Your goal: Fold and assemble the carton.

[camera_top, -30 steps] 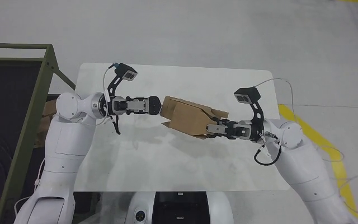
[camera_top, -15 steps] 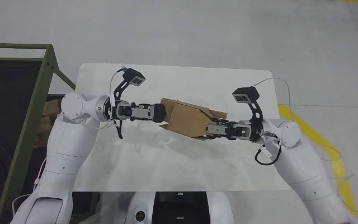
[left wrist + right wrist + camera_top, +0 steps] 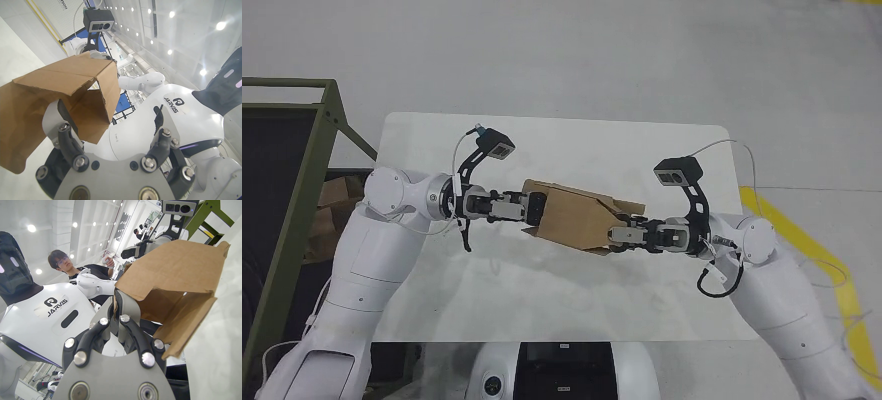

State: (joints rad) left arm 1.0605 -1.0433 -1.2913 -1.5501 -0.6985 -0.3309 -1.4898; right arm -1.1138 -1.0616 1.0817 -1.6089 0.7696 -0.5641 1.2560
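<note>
From above you see the carton (image 3: 567,215) over the table (image 3: 542,290); up close, your right gripper (image 3: 115,311) pinches its flap; your left gripper (image 3: 107,111) gapes against cardboard.

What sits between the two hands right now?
The carton: the right hand pinches one end, the left hand is at the other, per top view.

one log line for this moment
brown cardboard carton: over white table | right gripper: shut on its edge | left gripper: open at other end

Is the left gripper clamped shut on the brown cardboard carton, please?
No, the left gripper stands wide open at the open end of the brown cardboard carton.
</note>
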